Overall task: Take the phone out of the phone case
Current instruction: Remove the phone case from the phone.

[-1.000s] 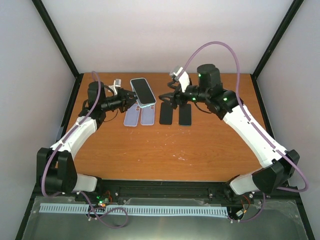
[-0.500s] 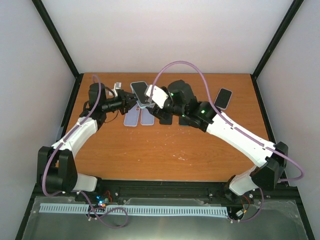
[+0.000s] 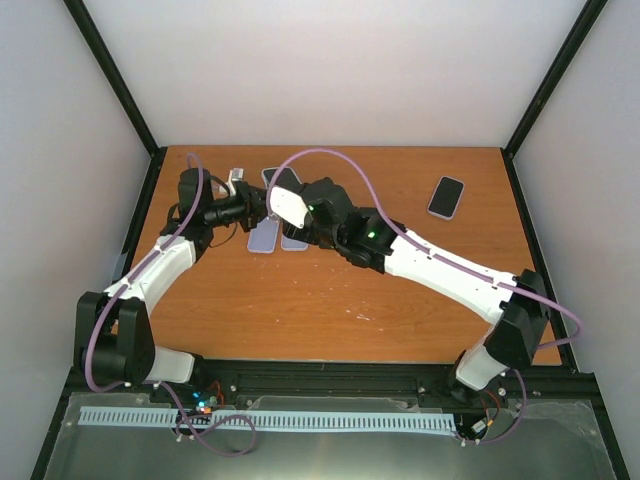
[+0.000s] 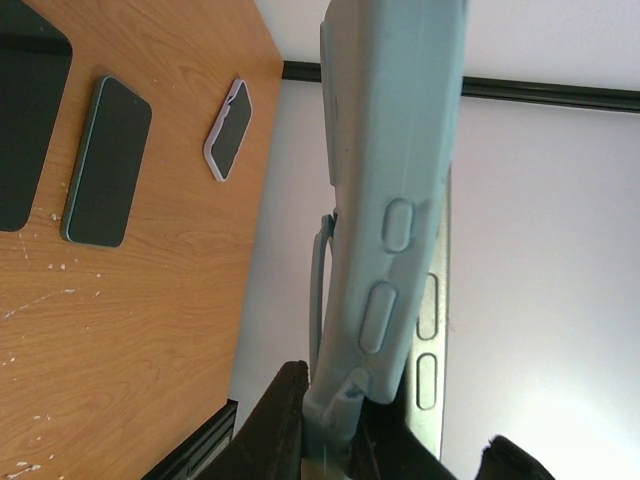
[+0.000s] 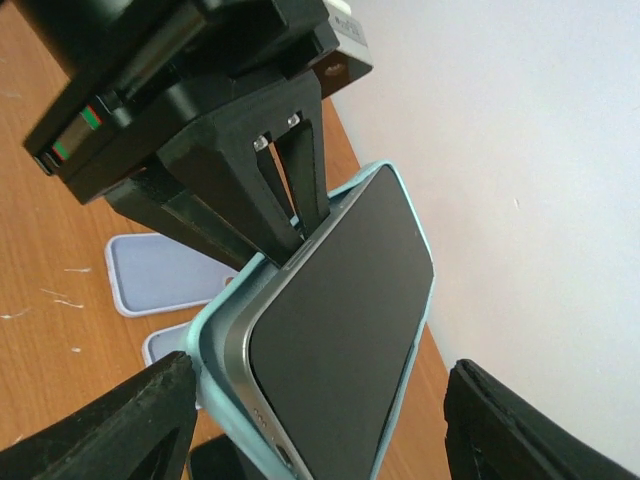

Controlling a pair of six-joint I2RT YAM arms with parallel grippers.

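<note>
The phone, dark screen and silver rim, sits in a light blue phone case held in the air at the back left of the table. My left gripper is shut on the case's long side edge. At the near corner the phone's silver rim stands a little proud of the case. My right gripper is open, one finger on each side of the phone's width. In the top view the right wrist covers most of the phone.
Two empty pale cases lie on the table under the grippers. A phone in a lilac case lies at the back right. The left wrist view shows a dark phone flat on the wood.
My right arm has swung left from above the black phones to the held phone, and its jaws have narrowed a little. The left arm has stayed put, still gripping the case.
</note>
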